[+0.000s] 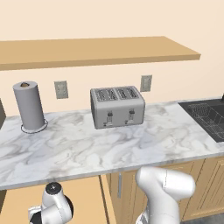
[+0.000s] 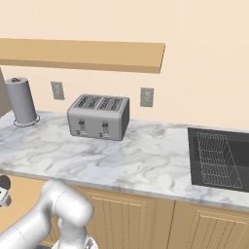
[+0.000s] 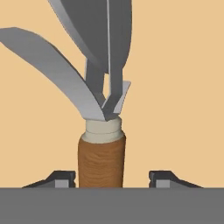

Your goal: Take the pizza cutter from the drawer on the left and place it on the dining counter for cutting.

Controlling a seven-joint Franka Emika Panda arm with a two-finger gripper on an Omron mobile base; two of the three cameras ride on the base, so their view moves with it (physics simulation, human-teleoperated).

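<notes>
Fingertips stand apart either side of the pizza cutter's brown handle, not touching; its long axis runs straight ahead between them.

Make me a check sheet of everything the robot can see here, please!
Surface: marble counter against the wall; tan drawer floor under the hand.
Job's things: cutter lies in the drawer, brown handle between the fingers.
Clutter: toaster, paper towel roll.
End effector: fingers either side of the handle, gaps showing, not gripping yet.
Cables: nothing seen.
Surroundings: sink, wall sockets, shelf.
</notes>
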